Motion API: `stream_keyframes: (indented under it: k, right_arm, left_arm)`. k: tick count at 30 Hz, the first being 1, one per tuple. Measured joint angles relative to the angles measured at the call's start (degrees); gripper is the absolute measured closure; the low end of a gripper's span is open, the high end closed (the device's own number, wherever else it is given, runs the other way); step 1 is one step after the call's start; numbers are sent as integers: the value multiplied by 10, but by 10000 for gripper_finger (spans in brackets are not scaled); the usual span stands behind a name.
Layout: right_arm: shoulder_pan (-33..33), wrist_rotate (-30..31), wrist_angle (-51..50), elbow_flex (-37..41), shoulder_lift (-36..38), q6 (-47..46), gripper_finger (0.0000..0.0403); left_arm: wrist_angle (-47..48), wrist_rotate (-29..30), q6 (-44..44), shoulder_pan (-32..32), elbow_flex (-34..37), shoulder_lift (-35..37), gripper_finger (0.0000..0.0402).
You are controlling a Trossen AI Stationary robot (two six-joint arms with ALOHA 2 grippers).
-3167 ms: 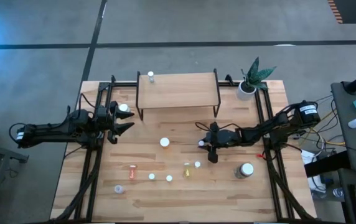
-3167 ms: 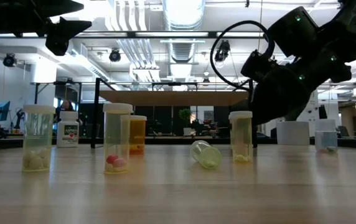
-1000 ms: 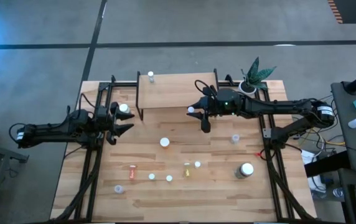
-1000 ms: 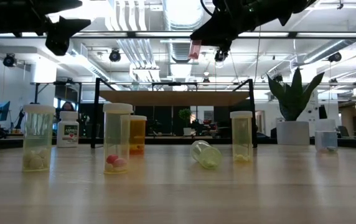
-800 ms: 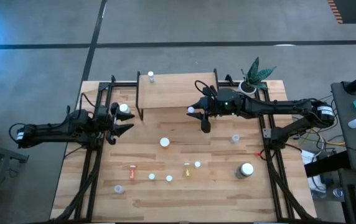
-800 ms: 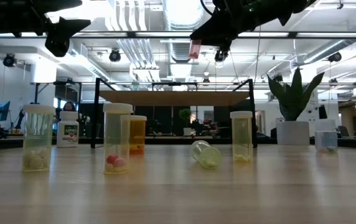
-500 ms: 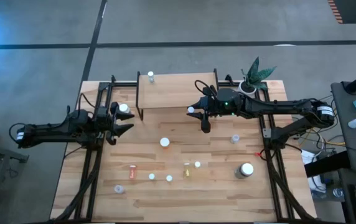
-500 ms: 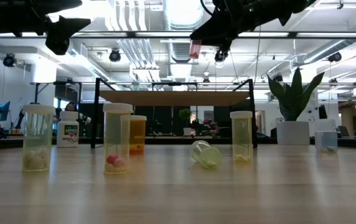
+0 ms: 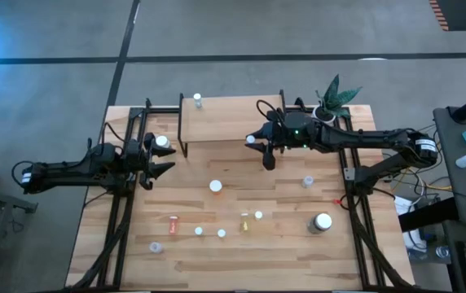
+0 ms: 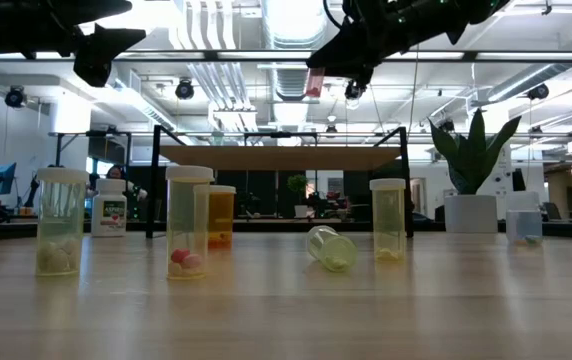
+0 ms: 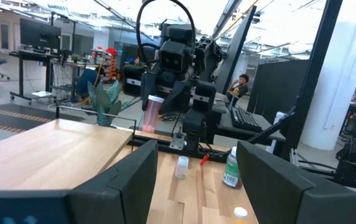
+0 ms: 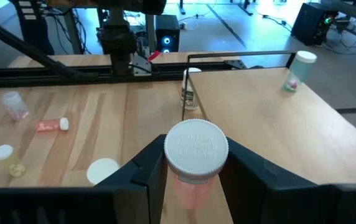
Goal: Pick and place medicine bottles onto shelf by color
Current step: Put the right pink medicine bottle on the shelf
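Since a moment ago, right pincer (image 9: 253,141) has edged farther over the shelf's (image 9: 217,120) front edge, clamped on a pink bottle (image 12: 195,163). Left pincer (image 9: 163,159) hangs apart near the desk's (image 9: 282,244) left edge.

The low light-wood shelf on black legs (image 9: 231,118) is bare except for one small white-capped bottle (image 9: 197,100) at its far left corner. Its right end is flanked by a white-potted green plant (image 9: 326,110) and black frame rails (image 9: 340,138).
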State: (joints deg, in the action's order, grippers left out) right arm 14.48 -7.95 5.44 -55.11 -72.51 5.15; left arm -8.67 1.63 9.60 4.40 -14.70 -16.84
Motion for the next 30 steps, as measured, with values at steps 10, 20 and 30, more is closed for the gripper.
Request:
stream_keyframes:
  k: [10,20,30]
  right_arm:
    - [34,-1,38,0,0,7,283]
    - [69,-47,96,0,-12,0,273]
    - [75,-86,38,-76,-91,0,281]
  left_arm:
    - [-1,2,0,0,0,0,198]
    - [-3,4,0,0,0,0,198]
    - [-4,7,4,0,0,0,198]
